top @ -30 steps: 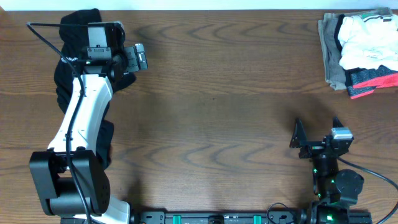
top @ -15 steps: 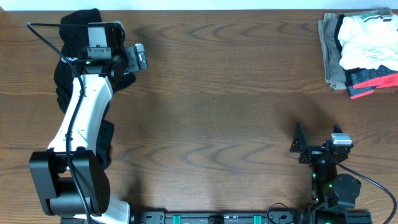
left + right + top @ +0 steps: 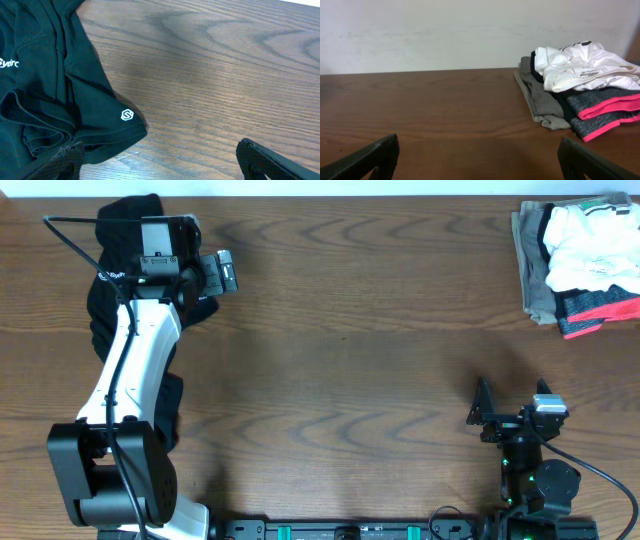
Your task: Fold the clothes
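Dark brown woodgrain table (image 3: 350, 330). Black garment (image 3: 45, 100), small white logo (image 3: 127, 115), white lettering (image 3: 7, 63). White shirt (image 3: 585, 67); heather-grey garment (image 3: 600, 102) with coral-pink bands; plain olive-grey garment (image 3: 540, 97).

White T-shirt (image 3: 585, 245) is cut off at right edge.

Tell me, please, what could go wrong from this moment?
The open left claw hangs over the black garment, so it may grab that instead of the white T-shirt. The T-shirt lies crumpled on the folded pile; pulling it may drag the pile apart.
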Tool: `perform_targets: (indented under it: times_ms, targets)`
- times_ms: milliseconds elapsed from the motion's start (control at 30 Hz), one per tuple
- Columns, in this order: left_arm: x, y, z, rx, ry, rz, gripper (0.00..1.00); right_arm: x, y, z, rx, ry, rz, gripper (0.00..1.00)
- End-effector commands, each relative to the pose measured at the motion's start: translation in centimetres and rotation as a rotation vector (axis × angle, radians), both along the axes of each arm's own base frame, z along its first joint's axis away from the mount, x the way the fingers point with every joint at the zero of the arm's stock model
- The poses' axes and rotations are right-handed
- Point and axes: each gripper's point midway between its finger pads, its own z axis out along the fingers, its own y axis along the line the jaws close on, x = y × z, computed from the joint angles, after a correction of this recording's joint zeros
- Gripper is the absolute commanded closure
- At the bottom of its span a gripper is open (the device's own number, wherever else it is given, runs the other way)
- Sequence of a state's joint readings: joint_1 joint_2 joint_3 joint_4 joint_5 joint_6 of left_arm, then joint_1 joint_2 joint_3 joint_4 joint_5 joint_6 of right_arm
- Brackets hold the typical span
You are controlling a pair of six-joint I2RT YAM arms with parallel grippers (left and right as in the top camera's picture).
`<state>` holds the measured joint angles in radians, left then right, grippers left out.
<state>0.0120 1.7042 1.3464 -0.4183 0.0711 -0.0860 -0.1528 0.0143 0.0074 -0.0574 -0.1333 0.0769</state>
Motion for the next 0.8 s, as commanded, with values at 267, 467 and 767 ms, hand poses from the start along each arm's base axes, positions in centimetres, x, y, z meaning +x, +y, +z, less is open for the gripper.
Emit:
perform_targets:
  times_ms: [267,467,767]
  targets:
    - [0.34,0.27,0.23,0.0,-0.007,0.011,0.02,-0.03,0.0,-0.07,0.011,0.0,-0.005,0.01]
    - [0.33,0.27,0.23,0.0,-0.007,0.011,0.02,-0.03,0.0,-0.07,0.011,0.0,-0.005,0.01]
    - [-0.27,0.24,1.05,0.0,-0.01,0.011,0.02,-0.03,0.0,-0.07,0.011,0.0,-0.005,0.01]
